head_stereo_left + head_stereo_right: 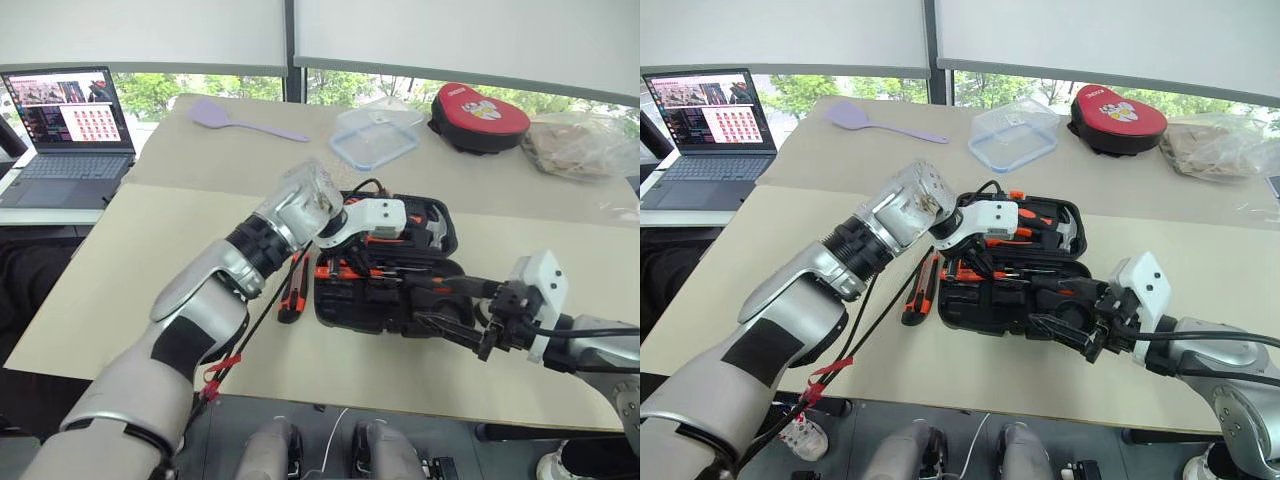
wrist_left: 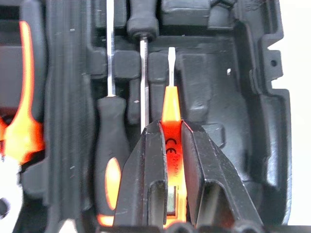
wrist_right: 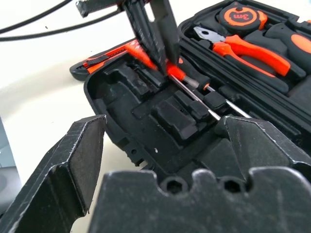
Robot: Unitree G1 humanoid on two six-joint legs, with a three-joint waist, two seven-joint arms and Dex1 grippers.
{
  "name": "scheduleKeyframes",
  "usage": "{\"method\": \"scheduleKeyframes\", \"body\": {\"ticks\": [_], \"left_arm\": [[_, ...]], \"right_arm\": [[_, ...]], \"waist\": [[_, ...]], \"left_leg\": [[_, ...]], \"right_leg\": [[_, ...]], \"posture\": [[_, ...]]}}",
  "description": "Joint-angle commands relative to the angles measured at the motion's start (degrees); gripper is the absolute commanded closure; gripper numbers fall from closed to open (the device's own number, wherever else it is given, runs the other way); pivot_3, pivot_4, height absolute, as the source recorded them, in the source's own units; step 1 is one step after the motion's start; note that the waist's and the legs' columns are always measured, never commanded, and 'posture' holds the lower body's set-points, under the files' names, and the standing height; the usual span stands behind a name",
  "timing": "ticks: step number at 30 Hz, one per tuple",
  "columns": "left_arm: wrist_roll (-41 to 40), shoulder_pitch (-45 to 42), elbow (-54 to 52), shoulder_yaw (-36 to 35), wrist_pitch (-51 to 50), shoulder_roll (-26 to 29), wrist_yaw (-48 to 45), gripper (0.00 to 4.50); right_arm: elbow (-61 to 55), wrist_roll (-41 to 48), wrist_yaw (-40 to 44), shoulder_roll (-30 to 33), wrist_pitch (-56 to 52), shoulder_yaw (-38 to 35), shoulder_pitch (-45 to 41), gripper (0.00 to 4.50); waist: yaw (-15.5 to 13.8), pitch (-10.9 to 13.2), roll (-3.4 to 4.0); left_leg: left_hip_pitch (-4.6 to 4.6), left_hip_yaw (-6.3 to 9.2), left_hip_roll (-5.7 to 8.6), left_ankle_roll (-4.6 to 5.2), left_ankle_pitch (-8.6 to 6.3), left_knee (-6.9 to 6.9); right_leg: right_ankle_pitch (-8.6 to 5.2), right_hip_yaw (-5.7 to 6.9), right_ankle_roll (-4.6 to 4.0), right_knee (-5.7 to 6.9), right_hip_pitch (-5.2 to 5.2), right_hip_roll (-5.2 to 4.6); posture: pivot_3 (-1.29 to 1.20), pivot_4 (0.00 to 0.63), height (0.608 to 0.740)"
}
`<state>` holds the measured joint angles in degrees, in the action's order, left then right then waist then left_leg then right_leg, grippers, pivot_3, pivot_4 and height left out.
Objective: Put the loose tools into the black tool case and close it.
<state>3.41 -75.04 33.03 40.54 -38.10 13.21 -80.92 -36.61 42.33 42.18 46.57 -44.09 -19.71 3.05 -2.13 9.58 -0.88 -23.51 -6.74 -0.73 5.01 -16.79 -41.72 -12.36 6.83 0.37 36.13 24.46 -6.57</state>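
Open black tool case (image 1: pixel 1010 270) lying on the pale surface (image 1: pixel 760 270), lid folded back, moulded recesses facing up. The left tool (image 2: pixel 171 160) reaches down into the case from above and is clenched on a short orange-handled screwdriver (image 2: pixel 171 104), whose flat tip points along the recesses of the near half. Two longer screwdrivers lie beside it in the same half: one with a black-and-orange handle (image 2: pixel 111 160) and one whose shaft (image 2: pixel 143 82) runs parallel, just beside the held one. The far half of the case holds orange-handled pliers (image 3: pixel 243 48) and a tape measure (image 3: pixel 241 17). An orange-and-black utility knife (image 1: pixel 922 285) lies on the surface just beside the case's left edge, outside it. The right tool (image 1: pixel 1065 318) hovers at the near right corner of the case, its two black fingers (image 3: pixel 68 170) spread wide and grasping nothing. Farther back on the surface: a lilac spatula (image 1: pixel 240 122), a clear plastic box (image 1: pixel 377 135), a red-and-black pouch (image 1: pixel 478 115) and a crumpled plastic bag (image 1: pixel 578 145); a laptop stands on a separate white table to the left.
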Motion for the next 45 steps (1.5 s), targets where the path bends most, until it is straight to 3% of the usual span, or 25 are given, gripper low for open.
{"method": "scheduleKeyframes", "body": {"ticks": [1, 23, 38, 40, 43, 45], "left_arm": [[0.94, 1.12, -3.38, 0.31, -1.18, -0.36, -0.70, 4.41], [7.02, 1.04, 9.95, -1.98, 5.25, -8.00, 6.09, 4.41], [8.84, 0.65, 12.93, -4.34, 7.52, -9.07, 8.14, 4.41], [8.02, 0.29, 10.31, -5.25, 6.71, -7.73, 6.34, 3.43], [5.09, -0.24, 1.78, -7.76, 4.86, -3.94, 1.39, 2.38], [3.45, -0.33, -2.81, -9.27, 3.59, -1.66, -0.58, 2.12]], "right_arm": [[-1.34, 1.05, -0.71, -0.17, 1.06, -1.86, -0.61, 0.00], [-1.37, 1.64, -2.80, -1.55, 1.04, -0.34, -1.91, 0.00], [-0.40, 1.99, -3.30, -2.07, 0.95, 1.10, -3.77, 0.00], [-0.43, 2.07, -3.29, -2.15, 0.89, 1.28, -3.83, 0.00], [-0.54, 2.53, -3.05, -2.17, 0.68, 1.31, -3.54, 0.00], [-0.32, 2.70, -2.99, -2.17, 0.68, 1.32, -3.31, 0.00]], "waist": [[0.01, 0.00, 0.00], [-0.29, -0.02, 0.00], [-0.33, -0.03, 0.00], [-0.26, -0.03, 0.00], [0.06, -0.03, 0.01], [0.30, -0.03, 0.02]], "left_leg": [[0.01, 0.00, 0.00, 0.00, 0.00, 0.00], [0.04, 0.07, 0.01, 0.16, -0.09, -0.14], [0.01, 0.09, 0.02, 0.48, -0.28, -0.46], [-0.02, 0.09, 0.02, 0.52, -0.31, -0.51], [-0.20, 0.07, 0.03, 0.53, -0.31, -0.54], [-0.31, 0.06, 0.02, 0.42, -0.25, -0.53]], "right_leg": [[0.00, -0.01, 0.00, 0.01, 0.00, 0.00], [0.03, 0.01, 0.04, 0.01, -0.14, -0.08], [0.13, 0.01, 0.19, 0.05, -0.22, -0.22], [0.15, 0.00, 0.22, 0.06, -0.22, -0.28], [0.16, -0.01, 0.23, 0.09, -0.05, -0.29], [0.16, -0.04, 0.22, 0.12, 0.11, -0.24]], "posture": [[0.00, 0.150, 0.731], [0.00, 0.150, 0.731], [0.00, 0.150, 0.731], [0.00, 0.150, 0.731], [0.00, 0.150, 0.731], [0.00, 0.150, 0.731]]}}
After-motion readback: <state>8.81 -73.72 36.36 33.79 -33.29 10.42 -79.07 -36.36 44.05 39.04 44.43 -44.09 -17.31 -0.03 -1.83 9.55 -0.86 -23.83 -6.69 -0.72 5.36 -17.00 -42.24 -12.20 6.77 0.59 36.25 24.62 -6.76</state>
